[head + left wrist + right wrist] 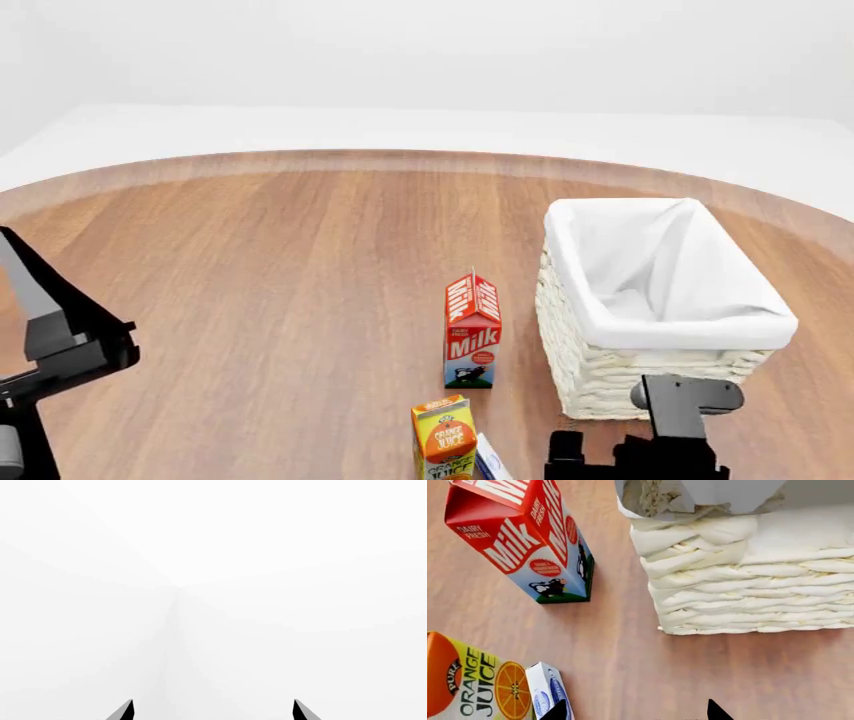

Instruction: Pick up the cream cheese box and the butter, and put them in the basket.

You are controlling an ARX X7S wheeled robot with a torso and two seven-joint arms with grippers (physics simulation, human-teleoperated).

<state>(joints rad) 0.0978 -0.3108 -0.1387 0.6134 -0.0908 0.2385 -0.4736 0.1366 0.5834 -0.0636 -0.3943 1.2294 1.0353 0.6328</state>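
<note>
Left gripper: the left wrist view shows only two dark fingertips set well apart, nothing between them, facing a blank white surface. In the head view the left arm sits at the far left over the table, far from every carton.
Orange juice carton: upright near the table's front edge, orange and yellow with green lettering.
Cream cheese box: small, flat, white with blue ovals, standing on edge, touching or just beside the juice carton's side; in the head view only a sliver shows.
Milk carton: red and white, upright, behind the juice carton and just left of the basket.
Right gripper: two dark fingertips apart, holding nothing; one tip is close above the cream cheese box, contact not clear.
Basket: white woven, white cloth liner, at the right, beyond the right gripper.
Butter: not seen in any view.
</note>
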